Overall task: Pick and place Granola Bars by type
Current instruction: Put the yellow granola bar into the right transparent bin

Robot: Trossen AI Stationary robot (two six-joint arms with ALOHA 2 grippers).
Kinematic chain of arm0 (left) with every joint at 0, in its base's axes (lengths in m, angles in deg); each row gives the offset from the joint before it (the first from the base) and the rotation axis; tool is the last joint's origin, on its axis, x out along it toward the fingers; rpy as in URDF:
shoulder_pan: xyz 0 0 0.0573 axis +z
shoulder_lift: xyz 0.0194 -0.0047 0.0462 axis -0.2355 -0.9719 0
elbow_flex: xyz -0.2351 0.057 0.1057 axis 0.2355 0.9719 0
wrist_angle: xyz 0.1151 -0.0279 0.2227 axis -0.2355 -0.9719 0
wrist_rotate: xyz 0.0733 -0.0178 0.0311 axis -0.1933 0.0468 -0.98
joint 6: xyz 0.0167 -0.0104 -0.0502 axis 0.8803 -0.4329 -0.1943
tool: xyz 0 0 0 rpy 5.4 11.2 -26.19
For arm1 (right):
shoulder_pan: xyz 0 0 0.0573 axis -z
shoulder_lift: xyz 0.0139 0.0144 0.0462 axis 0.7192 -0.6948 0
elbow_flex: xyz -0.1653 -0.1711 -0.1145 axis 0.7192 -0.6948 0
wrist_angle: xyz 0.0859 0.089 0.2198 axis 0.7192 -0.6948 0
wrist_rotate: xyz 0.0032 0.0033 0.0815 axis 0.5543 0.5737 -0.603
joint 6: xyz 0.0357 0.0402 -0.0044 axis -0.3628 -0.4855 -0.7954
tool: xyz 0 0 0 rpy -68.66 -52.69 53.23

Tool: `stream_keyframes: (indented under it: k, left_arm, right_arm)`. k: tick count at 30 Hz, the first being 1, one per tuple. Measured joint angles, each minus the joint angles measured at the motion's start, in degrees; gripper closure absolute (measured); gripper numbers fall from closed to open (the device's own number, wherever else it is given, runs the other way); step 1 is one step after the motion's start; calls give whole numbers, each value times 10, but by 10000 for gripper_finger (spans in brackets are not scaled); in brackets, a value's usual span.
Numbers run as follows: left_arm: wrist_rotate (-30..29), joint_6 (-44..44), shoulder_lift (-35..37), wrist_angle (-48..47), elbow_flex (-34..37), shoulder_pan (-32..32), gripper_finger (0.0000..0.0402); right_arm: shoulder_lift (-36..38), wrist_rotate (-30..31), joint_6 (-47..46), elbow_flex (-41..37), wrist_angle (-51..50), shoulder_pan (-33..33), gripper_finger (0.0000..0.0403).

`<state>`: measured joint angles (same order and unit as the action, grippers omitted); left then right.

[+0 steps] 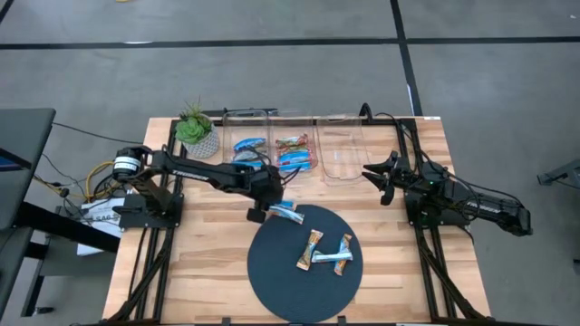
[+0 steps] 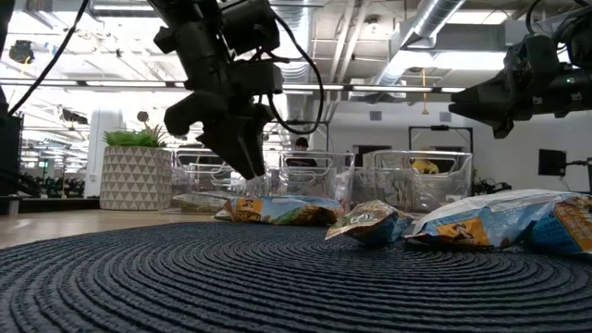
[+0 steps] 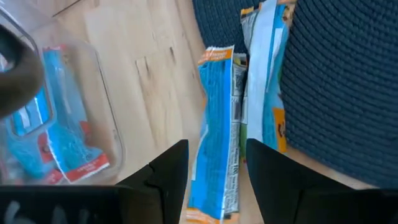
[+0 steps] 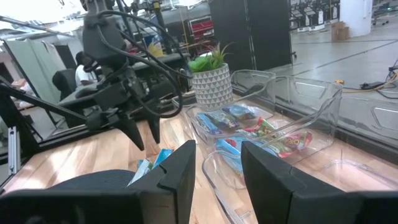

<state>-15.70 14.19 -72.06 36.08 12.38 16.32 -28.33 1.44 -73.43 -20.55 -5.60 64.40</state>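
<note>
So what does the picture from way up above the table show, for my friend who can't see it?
The left gripper hangs open over a blue granola bar at the edge of a dark round mat, where four more bars lie. Behind them stand clear bins, two holding bars, beside a potted plant. The right gripper waits near the bins.

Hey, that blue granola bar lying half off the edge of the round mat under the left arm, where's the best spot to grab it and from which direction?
Grip the blue granola bar across its narrow width near mid-length, coming straight down from above. It lies flat and long, and the open left gripper already straddles it, a second bar lying close alongside.
</note>
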Motion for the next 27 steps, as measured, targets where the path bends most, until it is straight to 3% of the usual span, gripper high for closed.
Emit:
stream_keyframes:
  k: [8,16,27]
  left_arm:
    - [0,18,-35,-1,0,0,246]
    - [-49,25,-58,1,0,1,246]
    - [-33,40,-57,-46,-1,9,246]
  right_arm:
    - [0,0,0,0,0,0,280]
    - [0,0,0,0,0,0,280]
    - [0,0,0,0,0,0,280]
